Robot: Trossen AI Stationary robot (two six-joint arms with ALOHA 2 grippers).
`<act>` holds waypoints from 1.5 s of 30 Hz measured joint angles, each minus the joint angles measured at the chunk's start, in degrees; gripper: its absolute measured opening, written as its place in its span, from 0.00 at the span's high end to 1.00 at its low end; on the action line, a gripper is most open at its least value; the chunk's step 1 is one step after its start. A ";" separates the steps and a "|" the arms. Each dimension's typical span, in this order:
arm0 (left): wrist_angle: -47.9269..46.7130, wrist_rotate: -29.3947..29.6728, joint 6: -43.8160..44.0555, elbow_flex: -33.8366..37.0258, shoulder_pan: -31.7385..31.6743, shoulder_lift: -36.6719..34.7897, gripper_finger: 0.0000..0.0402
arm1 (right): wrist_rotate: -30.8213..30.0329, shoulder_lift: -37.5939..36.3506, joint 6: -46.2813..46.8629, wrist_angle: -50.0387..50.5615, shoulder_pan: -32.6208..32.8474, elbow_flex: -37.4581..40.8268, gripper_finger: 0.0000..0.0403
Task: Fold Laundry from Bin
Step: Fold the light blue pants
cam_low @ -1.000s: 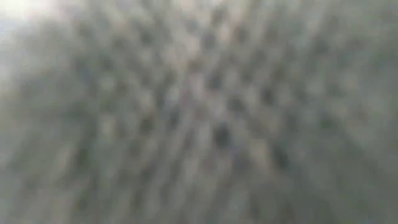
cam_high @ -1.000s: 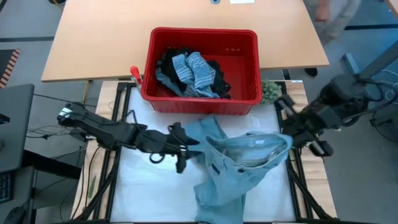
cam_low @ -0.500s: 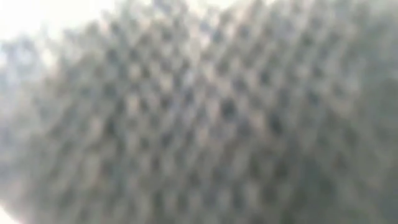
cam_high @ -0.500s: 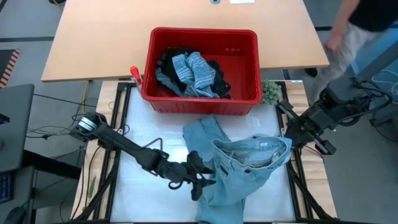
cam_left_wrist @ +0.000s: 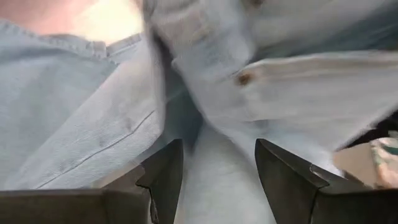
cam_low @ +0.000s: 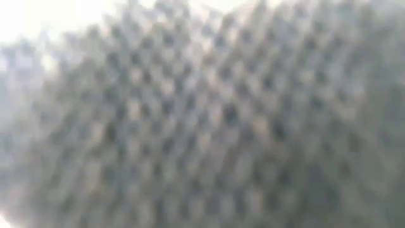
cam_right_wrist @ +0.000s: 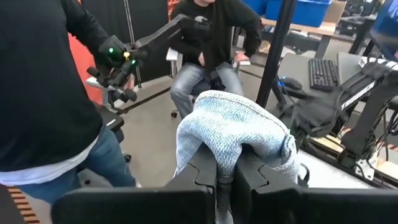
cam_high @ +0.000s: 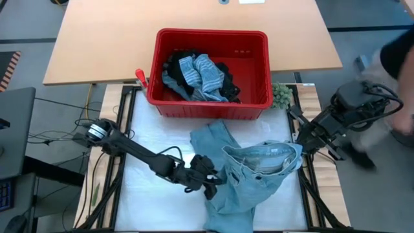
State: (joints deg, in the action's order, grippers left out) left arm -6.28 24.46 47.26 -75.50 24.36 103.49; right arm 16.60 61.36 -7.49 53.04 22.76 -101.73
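Observation:
Light blue jeans (cam_high: pixel 249 175) lie spread on the white table top, waist toward the right, legs toward the left and the near edge. My right gripper (cam_high: pixel 303 144) is shut on the waist's right end. My left gripper (cam_high: pixel 210 186) is open at the jeans' left edge, its fingers (cam_left_wrist: pixel 165 177) on either side of a ridge of denim (cam_left_wrist: pixel 217 186). Behind the jeans stands the red bin (cam_high: pixel 210 32), holding more laundry (cam_high: pixel 200 76), striped, grey-blue and black. In the low view, cloth right at the lens (cam_low: pixel 202 114) hides all else. My right gripper pinches the jeans' waist edge (cam_right_wrist: pixel 233 134) between its two fingers, coming about level from the table's right side. A bunch of denim stands up over the fingertips. That end is lifted; the legs lie on the table. My left gripper: I cannot tell whether its fingers touch the denim between them.
A green fuzzy lump (cam_high: pixel 280 96) sits by the bin's right near corner. A wooden table (cam_high: pixel 116 45) lies behind the bin. A person (cam_high: pixel 398 65) moves past the table's right side; people (cam_right_wrist: pixel 43 93) stand and sit in the room beyond.
My left gripper has gone down and toward the table's near right, from beside the jeans' upper leg to their left edge, and has rolled a little. The jeans' waist has sunk slightly. A person has moved along the right side.

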 joint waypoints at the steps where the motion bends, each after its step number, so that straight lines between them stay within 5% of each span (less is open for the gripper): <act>1: -0.81 0.05 -0.05 -0.02 0.00 -0.91 0.53 | 0.00 0.00 0.00 0.10 0.00 0.00 0.90; 8: 1.13 3.44 -4.84 -0.05 -1.94 -2.34 0.53 | 0.00 0.00 -1.76 0.13 0.01 0.00 0.90; 19: 2.77 -8.54 -14.08 -0.07 -8.44 -2.72 0.54 | -0.01 0.00 -1.97 0.24 0.00 0.00 0.90; 31: 3.10 -12.27 -17.28 -0.01 -12.03 -2.15 0.54 | -0.22 0.11 -2.24 0.28 0.00 0.01 0.90; 36: 12.56 -16.49 -15.34 4.46 -14.13 -2.10 0.55 | -0.24 0.11 -3.52 0.33 -0.06 0.02 0.90; 40: 25.93 -19.10 -14.02 8.41 -14.98 -2.10 0.66 | -0.34 0.11 -3.67 0.26 -0.04 0.02 0.90; 45: 35.32 -22.95 -14.26 9.30 -15.37 -2.19 0.96 | -3.55 0.11 -3.72 0.21 -0.04 0.02 0.90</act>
State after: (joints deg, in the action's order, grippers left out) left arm 29.04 1.51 32.99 -66.21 8.99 101.30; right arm 13.05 61.47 -11.20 53.25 22.72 -101.71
